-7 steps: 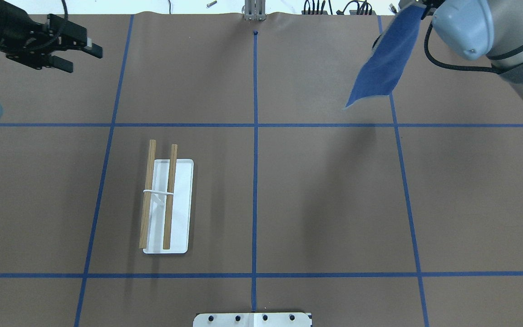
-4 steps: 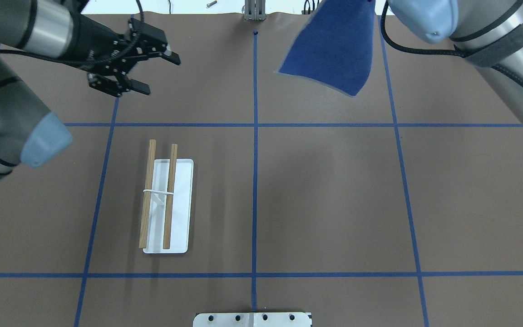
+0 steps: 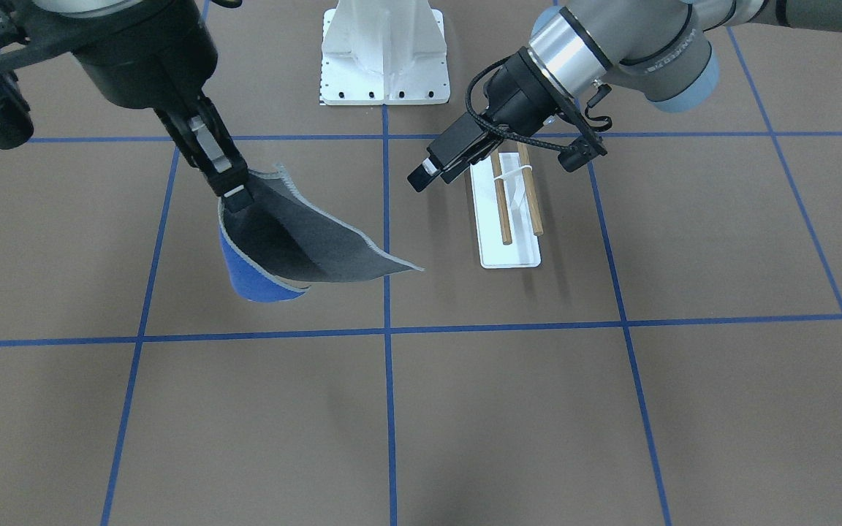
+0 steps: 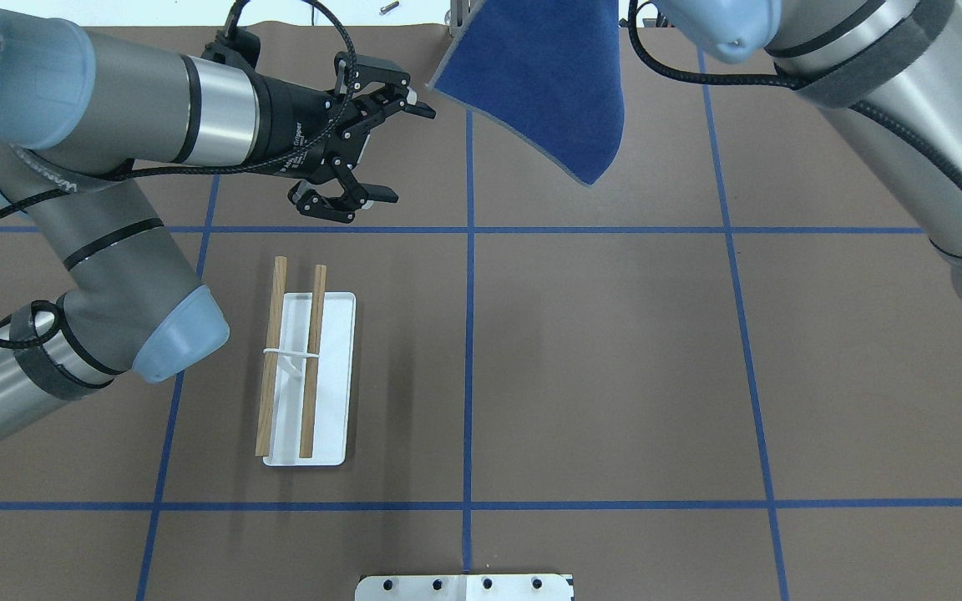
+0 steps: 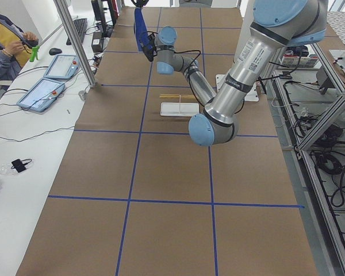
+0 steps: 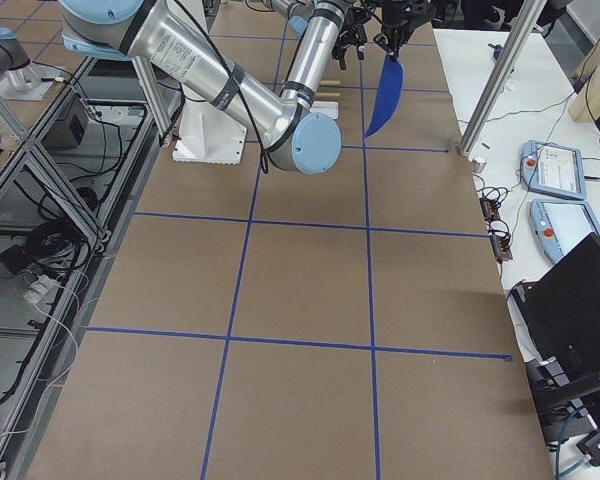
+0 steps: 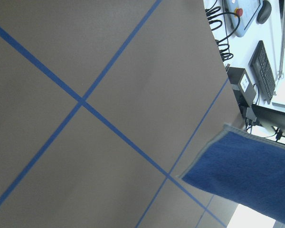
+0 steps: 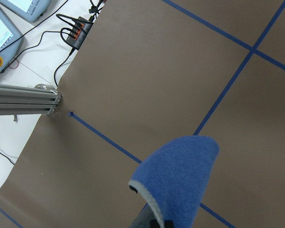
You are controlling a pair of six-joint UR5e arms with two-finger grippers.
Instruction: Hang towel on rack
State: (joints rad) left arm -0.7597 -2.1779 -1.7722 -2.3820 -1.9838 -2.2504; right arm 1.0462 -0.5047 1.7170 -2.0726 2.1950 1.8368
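A brown mat (image 4: 615, 376) covered the table, and blue tape lines (image 4: 468, 376) crossed it into large squares. A white bolted pedestal (image 3: 384, 51) stood at the middle of one long edge. Along the opposite side ran a white bench (image 5: 23, 149) that carried two tablets (image 5: 40, 95), a keyboard (image 5: 80, 27), a mouse (image 5: 56, 51) and loose cables (image 5: 23, 138). A slanted metal post (image 5: 76, 43) rose at the bench's edge. A person (image 5: 6, 46) sat at its far end. Metal framing (image 6: 40, 130) stood over cables on the grey floor (image 6: 20, 380). The light was even and the shadows soft.
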